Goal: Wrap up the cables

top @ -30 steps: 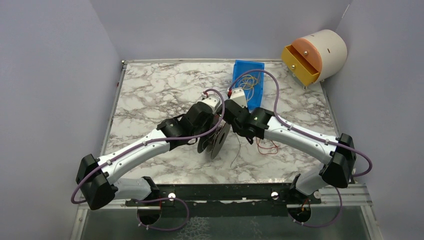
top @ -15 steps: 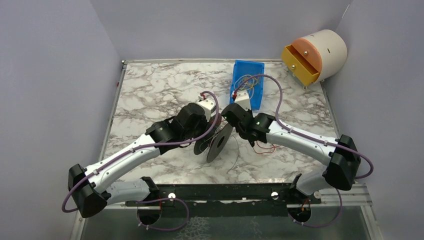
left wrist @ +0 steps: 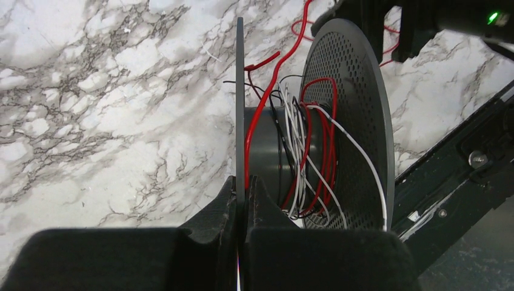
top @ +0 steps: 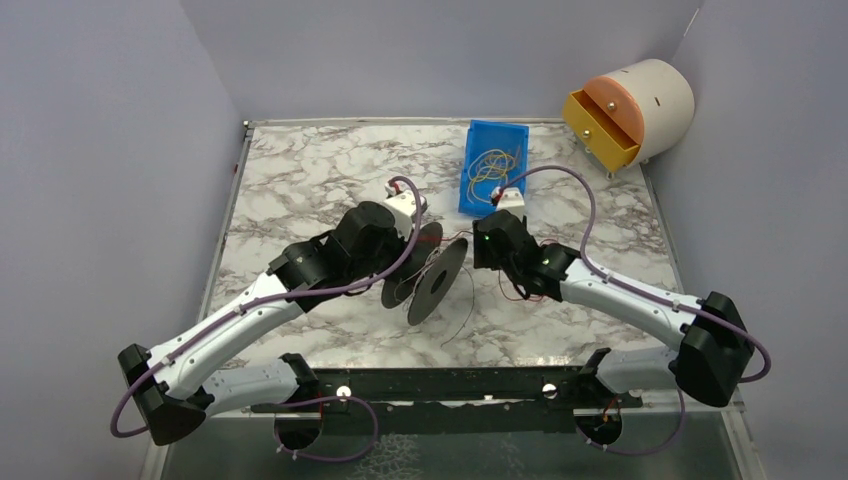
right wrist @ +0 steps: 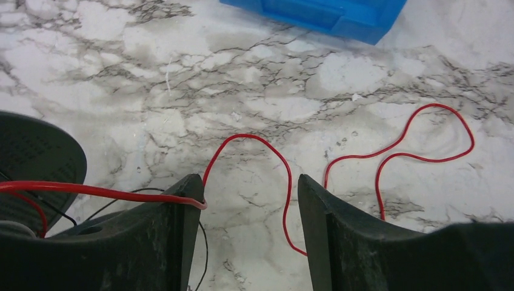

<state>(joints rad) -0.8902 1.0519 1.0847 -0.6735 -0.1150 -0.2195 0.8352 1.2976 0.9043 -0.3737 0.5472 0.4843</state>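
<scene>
Left gripper (left wrist: 241, 203) clamped on a spool, right gripper (right wrist: 248, 206) standing apart with a red wire draped over one finger (right wrist: 182, 212).

The left fingers pinch the thin solid flange of the dark grey spool (left wrist: 348, 103). The cables (left wrist: 309, 151), red, white and black, are wound loosely on its hub, and a red strand trails past the perforated flange to loop on the surface (top: 310, 180). From above, both grippers' fingertips are hard to make out. A blue bin (right wrist: 315, 15) of yellowish wires lies beyond, with a white round drawer unit (top: 640, 105) in the corner against lilac walls.
</scene>
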